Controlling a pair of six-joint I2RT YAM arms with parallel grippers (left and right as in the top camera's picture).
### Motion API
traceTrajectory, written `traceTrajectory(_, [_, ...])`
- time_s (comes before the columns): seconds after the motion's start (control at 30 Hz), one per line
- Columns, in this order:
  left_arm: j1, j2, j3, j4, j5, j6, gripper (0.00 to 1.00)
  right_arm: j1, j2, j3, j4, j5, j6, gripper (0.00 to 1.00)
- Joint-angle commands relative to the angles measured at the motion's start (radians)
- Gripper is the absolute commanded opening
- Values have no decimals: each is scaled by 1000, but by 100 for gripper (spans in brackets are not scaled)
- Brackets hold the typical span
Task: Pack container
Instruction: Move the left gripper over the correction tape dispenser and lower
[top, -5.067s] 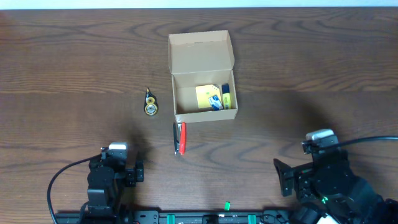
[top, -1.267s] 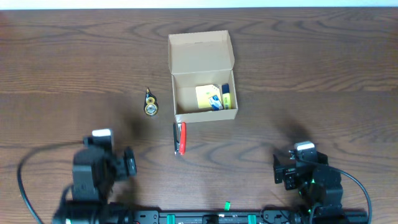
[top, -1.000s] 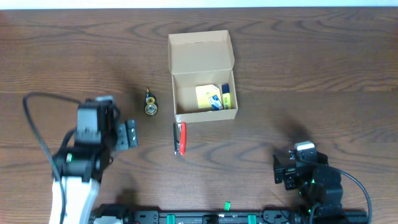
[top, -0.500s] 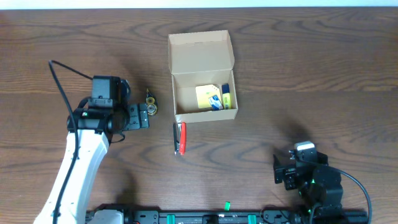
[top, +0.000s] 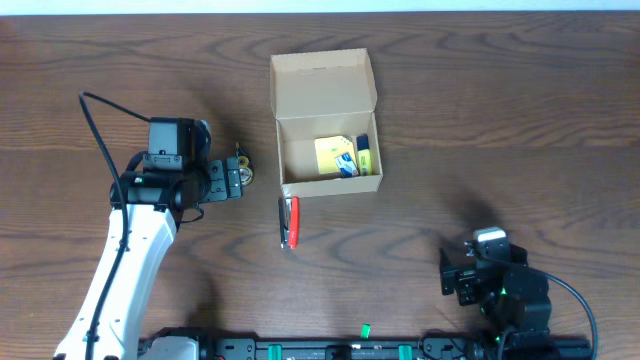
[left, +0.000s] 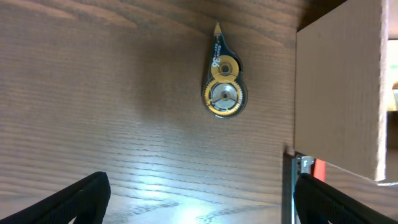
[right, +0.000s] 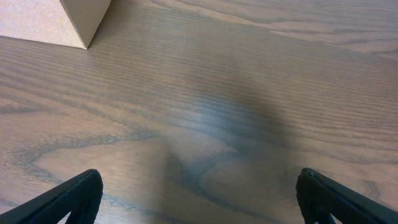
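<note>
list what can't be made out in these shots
Overhead: items inside the container are too small to identify beyond yellow and blue.
Left wrist: print on the tape roller is too small to read; the red-and-black tool is mostly hidden behind the container's wall and the bottom edge.
Right wrist: only a container corner shows, cut off by the top edge.

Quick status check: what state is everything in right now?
Box: open, lid up, items inside.
Correction tape: on table, unheld.
Red tool: on table, unheld.
Left gripper: open, empty, near tape.
Right gripper: open, empty.
</note>
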Motion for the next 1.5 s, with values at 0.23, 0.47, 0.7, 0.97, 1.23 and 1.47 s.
traceTrajectory(0.23, [2,3,19,6,7,-119,95,-5,-7,-11,-4,-3,-11,99])
traceTrajectory(0.47, [2,51,19,108,0,-107,95,-5,-7,-11,-4,-3,-11,99])
traceTrajectory(0.7, [2,130,19,142,4,-107,95,-5,-7,-11,-4,-3,-11,99])
traceTrajectory(0.97, [2,197,20,182,8,-96,95,-5,-7,-11,-4,-3,-11,99])
traceTrajectory(1.23, [2,271,21,265,43,-95,95,-5,-7,-11,-4,-3,-11,99])
traceTrajectory(1.47, [2,332,55,281,61,-71,95,-5,-7,-11,-4,-3,-11,99])
